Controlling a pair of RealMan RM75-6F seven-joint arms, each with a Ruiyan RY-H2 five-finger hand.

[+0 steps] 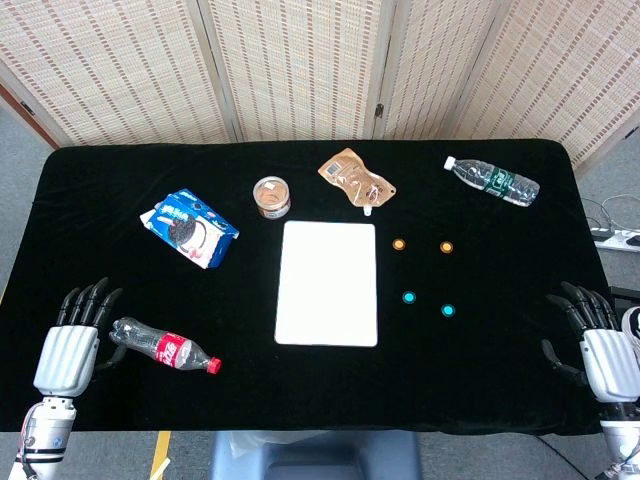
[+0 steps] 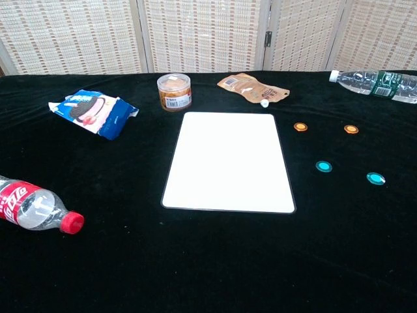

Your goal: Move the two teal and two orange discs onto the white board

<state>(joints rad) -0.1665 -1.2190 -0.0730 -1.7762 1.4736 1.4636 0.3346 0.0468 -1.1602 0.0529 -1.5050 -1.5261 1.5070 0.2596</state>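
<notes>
Head view: left hand [image 1: 72,345] hovers at the near left edge of the black-cloth bench [image 1: 120,190], fingers spread, holding nothing. Right hand [image 1: 598,345] at the near right edge, fingers apart, empty; wrist cut off by frame. Neither hand shows in chest view.

White rectangular board [image 1: 327,283] lies flat mid-bench, between the hands, nearer the left one's side than the discs are. Two orange discs [image 1: 399,244] and two teal discs [image 1: 408,297] sit on the cloth btw board and right hand, apart from the board, none on it; orange pair farther from the right hand, teal pair nearer.

Clear plastic cola bottle w/ red cap [image 1: 165,347] lies just beside the left hand's fingers; contact can't be told. In chest view its base is cut off by the frame edge.

Beyond the left hand: blue cookie pack [image 1: 188,227].
</notes>
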